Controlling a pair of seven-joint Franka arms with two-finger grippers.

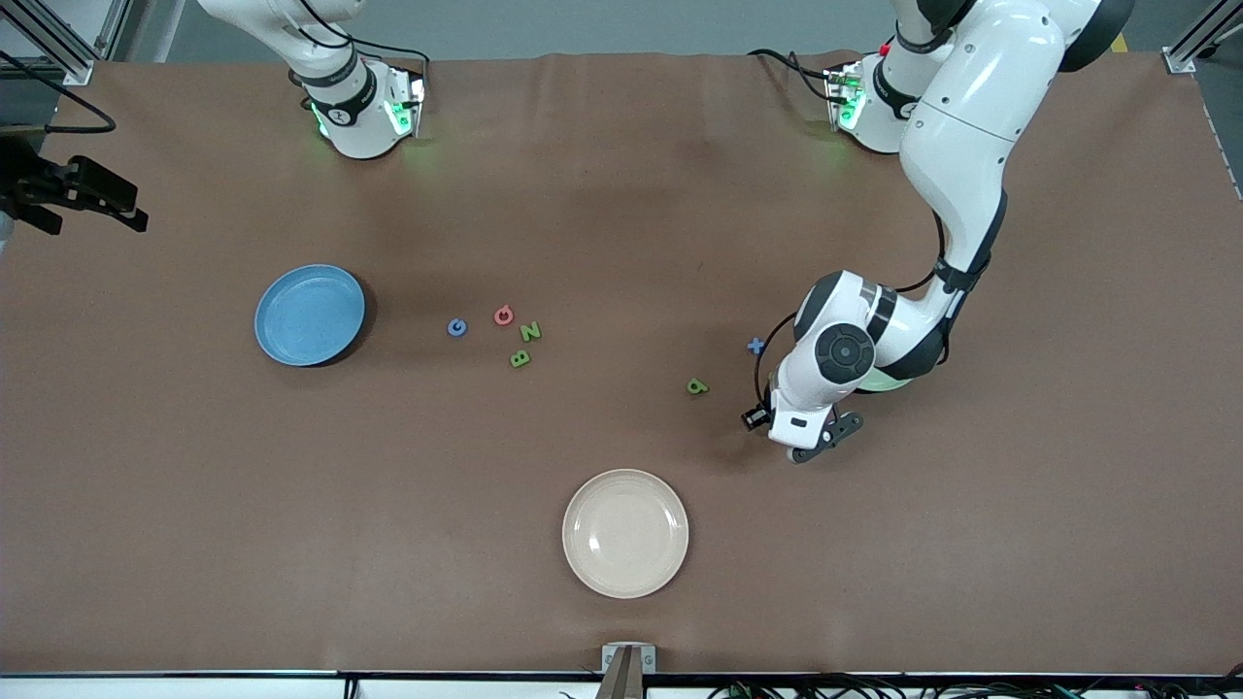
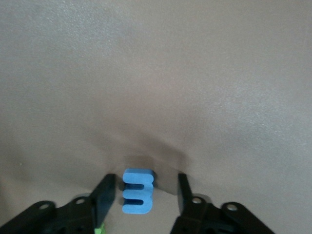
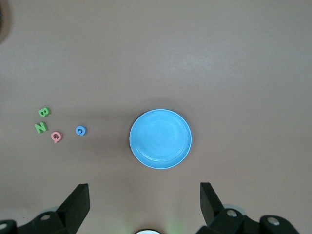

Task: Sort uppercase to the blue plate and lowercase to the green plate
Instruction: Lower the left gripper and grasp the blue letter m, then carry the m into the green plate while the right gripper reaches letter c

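The blue G (image 1: 456,327), pinkish-red Q (image 1: 503,315), green N (image 1: 530,331) and green B (image 1: 520,358) lie together mid-table, beside the blue plate (image 1: 309,315). The blue x (image 1: 755,345) and the green a-like letter (image 1: 697,386) lie near the left arm. My left gripper (image 1: 814,442) is low over the table. In the left wrist view it (image 2: 146,187) is open, with the blue m (image 2: 137,191) lying between its fingers. The green plate (image 1: 889,382) is mostly hidden under the left arm. The green u is out of view. My right gripper (image 3: 144,204) is open, high over the blue plate (image 3: 160,139).
A cream-white plate (image 1: 625,532) lies nearer the front camera than the letters. My black right gripper (image 1: 68,194) juts in at the right arm's end of the table.
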